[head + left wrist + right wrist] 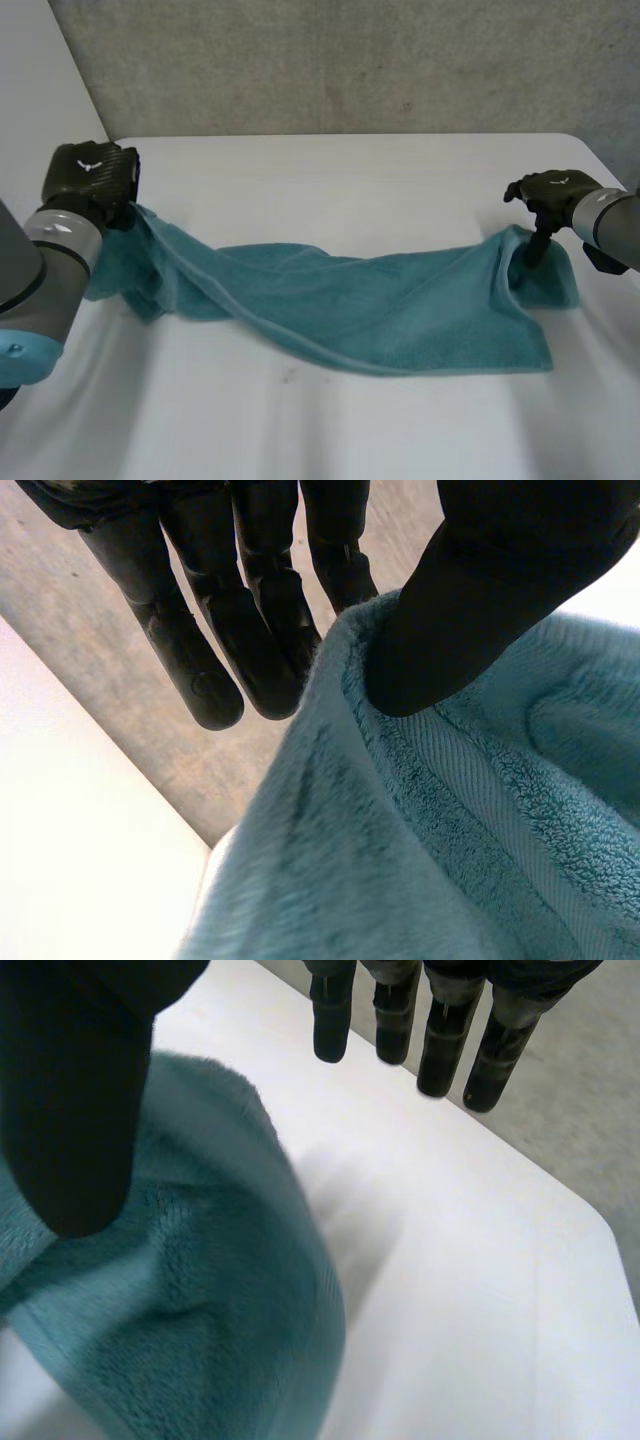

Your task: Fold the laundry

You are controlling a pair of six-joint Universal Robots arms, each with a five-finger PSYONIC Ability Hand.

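Observation:
A teal towel [370, 300] lies stretched across the white table [330, 170], bunched and lifted at its left end. My left hand [92, 175] holds that end raised. In the left wrist view the towel's edge [450, 830] is pinched between the thumb [480, 600] and the fingers [250, 630]. My right hand [555, 190] hovers over the towel's far right corner, which rises in a small peak. In the right wrist view its fingers [440, 1030] are straight and spread away from the thumb [70, 1090], and the towel [200, 1310] lies loose beneath the thumb.
A grey wall [350, 60] runs behind the table. The table's far right corner [590, 1220] is close beyond my right hand's fingertips. Bare tabletop [300, 430] stretches in front of the towel.

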